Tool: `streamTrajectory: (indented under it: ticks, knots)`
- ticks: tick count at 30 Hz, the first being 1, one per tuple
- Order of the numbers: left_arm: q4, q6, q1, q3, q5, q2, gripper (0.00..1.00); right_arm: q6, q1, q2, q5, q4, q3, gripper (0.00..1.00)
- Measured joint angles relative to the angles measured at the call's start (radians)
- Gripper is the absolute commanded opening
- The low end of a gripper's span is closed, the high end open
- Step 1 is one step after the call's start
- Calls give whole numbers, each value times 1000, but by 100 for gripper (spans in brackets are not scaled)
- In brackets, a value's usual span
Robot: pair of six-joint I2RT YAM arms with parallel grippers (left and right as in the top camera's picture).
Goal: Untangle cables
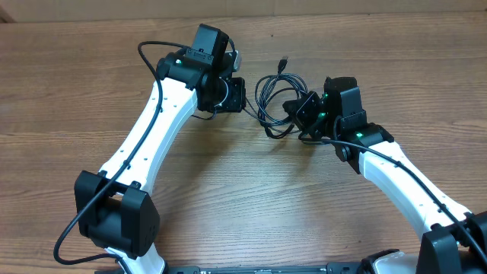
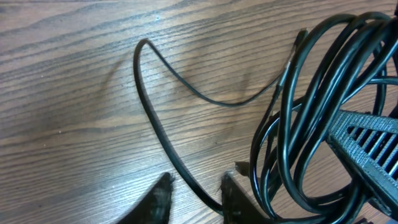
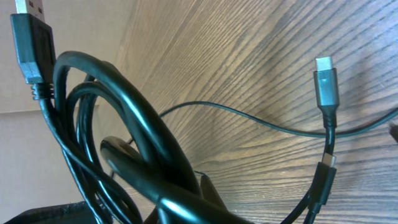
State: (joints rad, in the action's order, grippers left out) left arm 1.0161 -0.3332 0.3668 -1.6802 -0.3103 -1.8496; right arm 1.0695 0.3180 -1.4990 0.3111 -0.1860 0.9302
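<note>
Overhead: cable coil (image 1: 275,99) sits between left tool (image 1: 242,97) and right tool (image 1: 299,114). Left wrist: left tool apart, loose strand (image 2: 155,118) off coil runs between. Right wrist: right tool looks clamped on coil. Step: freeing one strand. Next: pinch it, pull away from coil.

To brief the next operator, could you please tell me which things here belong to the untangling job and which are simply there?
Part of the job:
- cables, in one tangled bundle
- left gripper, one strand between its fingers
- right gripper, shut on the bundle

Just there:
- wooden table
- thicker arm wire
</note>
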Motion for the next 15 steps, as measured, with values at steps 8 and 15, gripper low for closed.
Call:
streamTrajectory:
  ticks: [8,15]
  knots:
    - [-20,-47,0,37,0,0,54,0,-2,0,7,14,0,4]
    - [-80,-151,23,69,1,0,8,0,-2,0,26,14,0,4]
